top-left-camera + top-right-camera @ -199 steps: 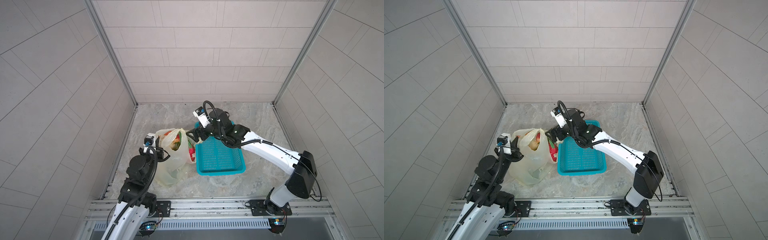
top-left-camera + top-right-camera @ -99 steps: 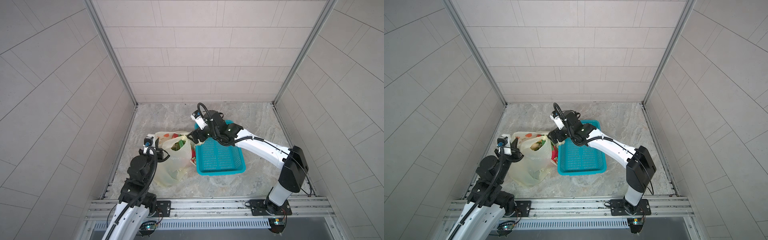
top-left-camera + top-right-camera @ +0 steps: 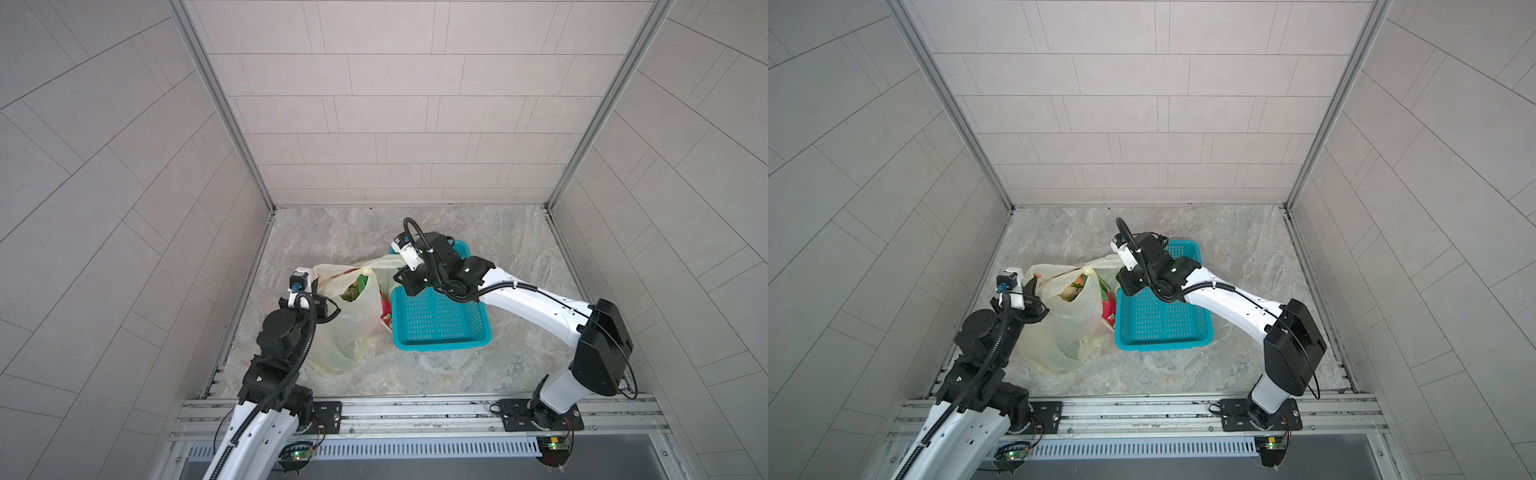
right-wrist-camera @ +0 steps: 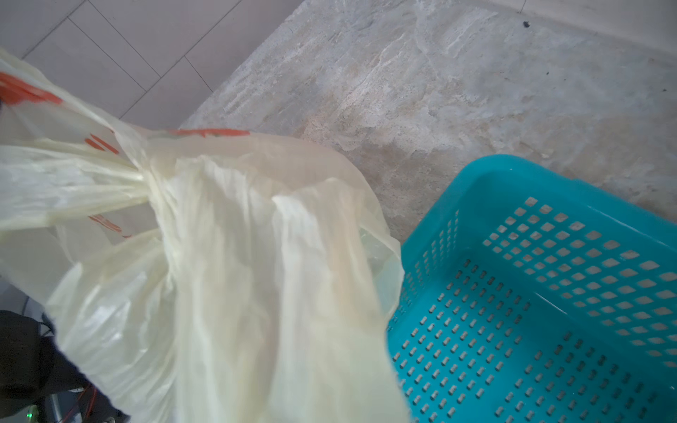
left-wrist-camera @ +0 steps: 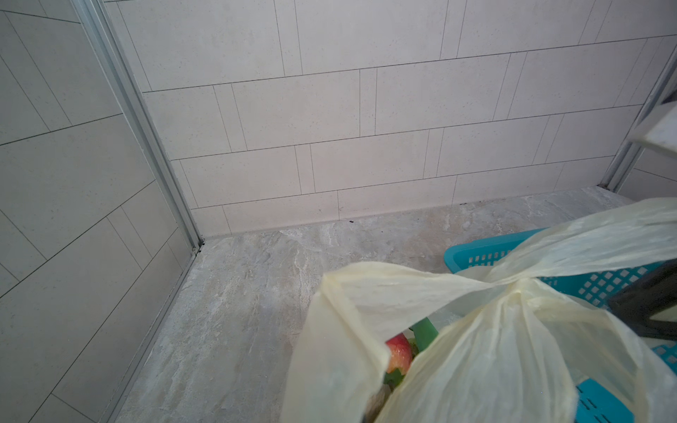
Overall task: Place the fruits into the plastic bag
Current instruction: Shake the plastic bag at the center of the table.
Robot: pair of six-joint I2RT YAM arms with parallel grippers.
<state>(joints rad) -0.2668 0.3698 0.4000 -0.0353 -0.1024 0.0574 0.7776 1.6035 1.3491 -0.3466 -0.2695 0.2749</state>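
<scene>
The pale-yellow plastic bag (image 3: pixel 349 320) (image 3: pixel 1067 328) stands on the stone floor, its mouth stretched between my two grippers. Fruits lie inside: a red-pink dragon fruit (image 5: pixel 399 353) with green scales shows through the mouth, and another red one (image 3: pixel 385 309) (image 3: pixel 1108 305) shows through the bag's side. My left gripper (image 3: pixel 318 291) (image 3: pixel 1032 289) is shut on the bag's left handle. My right gripper (image 3: pixel 402 277) (image 3: pixel 1122 279) is shut on the right handle, over the basket's far-left corner. Bag film (image 4: pixel 238 293) hides both grippers' jaws in the wrist views.
A teal perforated basket (image 3: pixel 440 344) (image 3: pixel 1163 344) (image 4: pixel 513 175) stands directly right of the bag, touching it. Tiled walls close in the left, back and right sides. A metal rail (image 3: pixel 415 409) runs along the front edge.
My right gripper has gone from open to shut on the bag's right handle and has drawn it toward the basket. The left gripper has kept its hold.
</scene>
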